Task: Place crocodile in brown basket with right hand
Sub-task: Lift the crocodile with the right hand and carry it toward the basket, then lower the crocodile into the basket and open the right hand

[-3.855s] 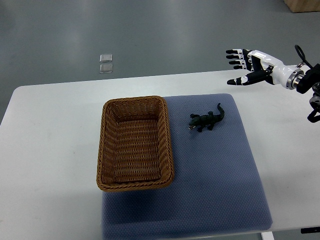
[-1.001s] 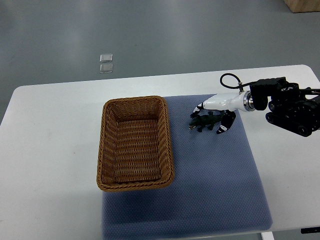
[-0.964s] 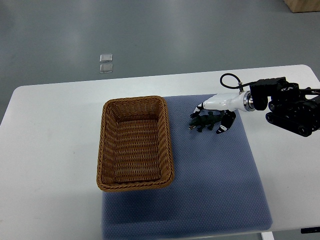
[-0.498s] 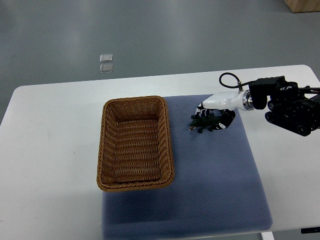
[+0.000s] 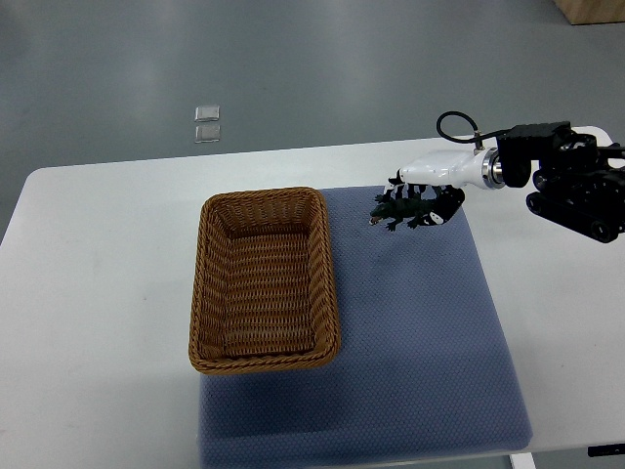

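You're looking down on a white table (image 5: 98,293) with rounded corners and a blue-grey textured mat (image 5: 420,342) on it, standing on a smooth grey floor (image 5: 342,68) with two small pale squares (image 5: 206,124) and a wooden corner (image 5: 591,10) at upper right.

Right hand (image 5: 430,184) extends leftward, fingers (image 5: 442,208) curled in grasp.
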